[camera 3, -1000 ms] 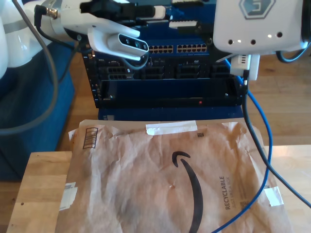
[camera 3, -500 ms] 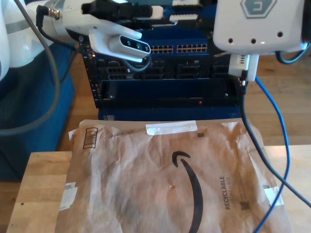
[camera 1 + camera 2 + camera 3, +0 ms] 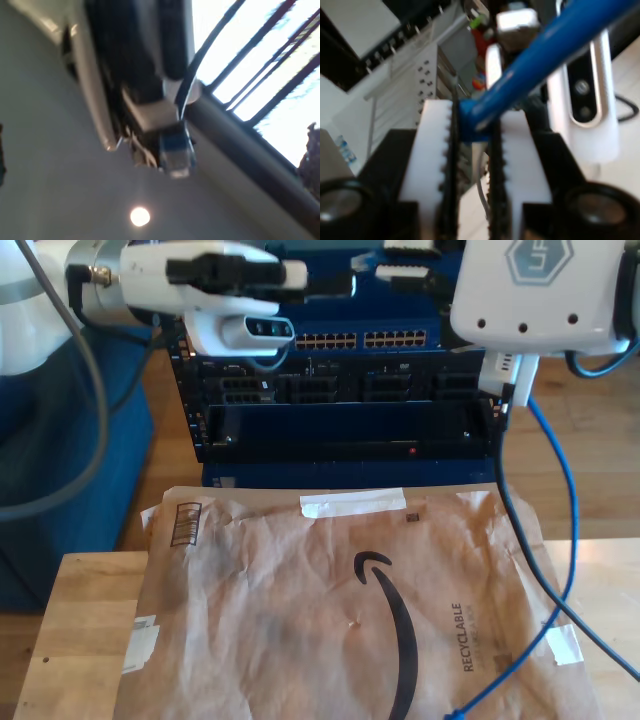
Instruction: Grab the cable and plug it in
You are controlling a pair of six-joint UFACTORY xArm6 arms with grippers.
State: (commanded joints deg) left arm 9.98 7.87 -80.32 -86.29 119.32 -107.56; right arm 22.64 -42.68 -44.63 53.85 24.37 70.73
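Fingers (image 3: pixel 435 150) of my second gripper (image 3: pixel 472 145), white and toothed, pinch the thin bright-blue Ethernet cable (image 3: pixel 540 55) between them; the exterior view misses that grip, showing the cable (image 3: pixel 560 490) hanging down its right side onto the brown paper mailer (image 3: pixel 340 610). My second gripper has a small translucent blue plug (image 3: pixel 176 150) at its tip, blurred against the ceiling.
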